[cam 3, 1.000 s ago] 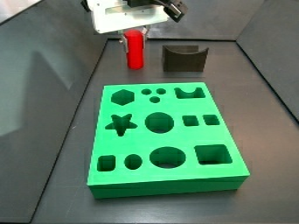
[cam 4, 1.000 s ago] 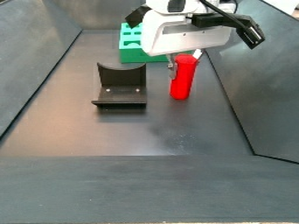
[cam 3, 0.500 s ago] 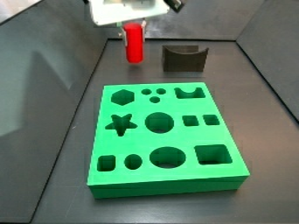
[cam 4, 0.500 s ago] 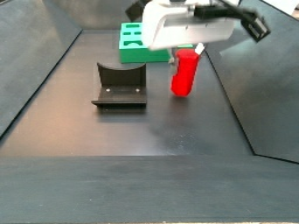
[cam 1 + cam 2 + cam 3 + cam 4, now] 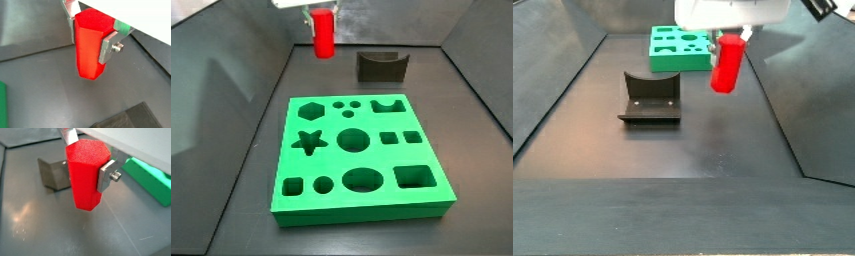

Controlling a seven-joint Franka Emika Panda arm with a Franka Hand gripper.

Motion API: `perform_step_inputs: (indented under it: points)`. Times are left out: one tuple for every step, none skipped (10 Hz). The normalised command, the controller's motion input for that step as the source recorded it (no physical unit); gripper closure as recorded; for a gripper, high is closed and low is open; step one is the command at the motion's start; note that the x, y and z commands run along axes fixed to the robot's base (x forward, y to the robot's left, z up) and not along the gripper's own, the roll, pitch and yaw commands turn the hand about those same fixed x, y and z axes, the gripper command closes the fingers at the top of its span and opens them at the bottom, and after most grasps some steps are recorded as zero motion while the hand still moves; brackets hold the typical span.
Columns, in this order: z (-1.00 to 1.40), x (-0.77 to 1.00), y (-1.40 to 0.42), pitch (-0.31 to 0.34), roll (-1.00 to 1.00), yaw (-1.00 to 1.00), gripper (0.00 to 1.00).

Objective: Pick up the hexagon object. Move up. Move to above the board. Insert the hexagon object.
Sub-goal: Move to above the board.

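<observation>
The hexagon object, a bright red prism, shows in both wrist views and in both side views. My gripper is shut on its upper part, a silver finger pressed on each side. It hangs upright, lifted off the dark floor, at the far end beyond the board. The green board lies flat with its shaped holes open; a strip of it shows in a wrist view.
The dark grey block with a notched top stands on the floor near the board's far end and shows behind the prism in a wrist view. Sloping grey walls enclose the floor on both sides.
The gripper has risen with the red prism in it. The prism stood on the floor a second ago and now hangs well above it. Board and block have not moved.
</observation>
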Motion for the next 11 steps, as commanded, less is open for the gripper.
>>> perform_step_inputs:
  points:
    - [1.00, 0.03, -0.16, 0.058, -0.08, -0.30, 1.00]
    - [1.00, 0.03, -0.14, 0.063, -0.07, -0.20, 1.00]
    - [1.00, 0.03, -0.13, 0.070, -0.05, -0.12, 1.00]
    - [1.00, 0.03, -0.12, 0.076, -0.04, -0.08, 1.00]
    - [1.00, 0.03, -0.11, 0.083, -0.03, -0.06, 1.00]
    - [1.00, 0.03, -0.09, 0.084, -0.01, -0.04, 1.00]
    - [1.00, 0.03, -0.08, 0.083, 0.00, -0.03, 1.00]
    - [0.98, 0.03, -0.07, 0.085, 0.01, -0.02, 1.00]
    - [0.81, 0.03, -0.05, 0.085, 0.01, -0.01, 1.00]
    - [0.59, 0.02, -0.03, 0.087, 0.02, 0.00, 1.00]
    - [0.42, 0.02, -0.02, 0.089, 0.03, 0.00, 1.00]
